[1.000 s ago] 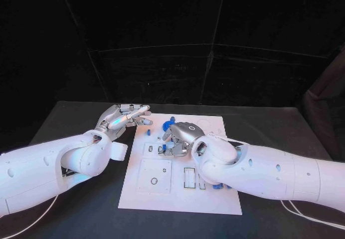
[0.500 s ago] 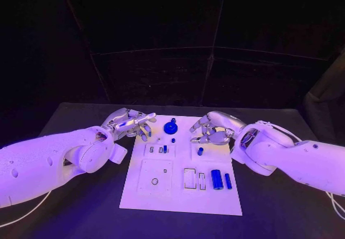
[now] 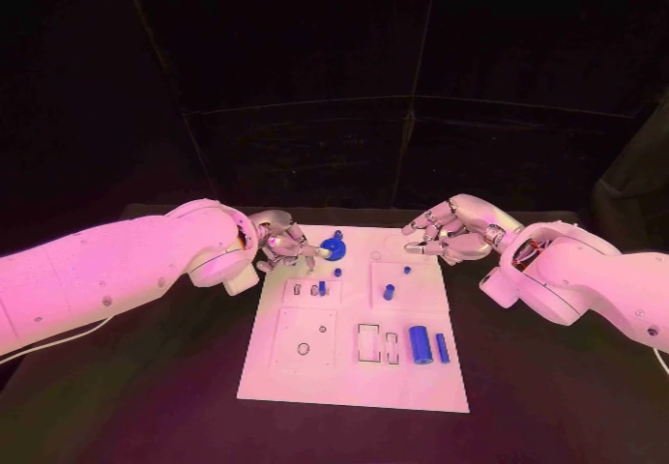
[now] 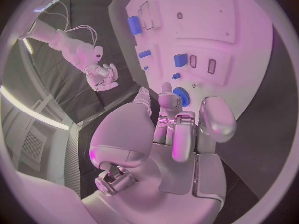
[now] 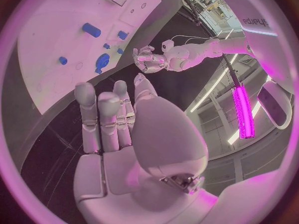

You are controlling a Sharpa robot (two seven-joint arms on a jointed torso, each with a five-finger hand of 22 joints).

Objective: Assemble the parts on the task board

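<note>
The white task board lies in the middle of the black table. A round blue part stands near its far edge, and smaller blue parts sit in the middle rows. Two blue cylinders lie at the near right. My left hand is at the board's far left corner, its fingertips right beside the round blue part; whether they touch is unclear. My right hand hovers over the far right corner with fingers loosely spread, holding nothing. The right hand points toward the board.
The black table runs wide on both sides of the board. Empty slots and holes mark the board's near half. A dark curtain stands behind the table.
My right hand has drawn back from the board's middle to its far right corner, uncovering the blue parts. My left hand has shifted right, closer to the round blue part.
</note>
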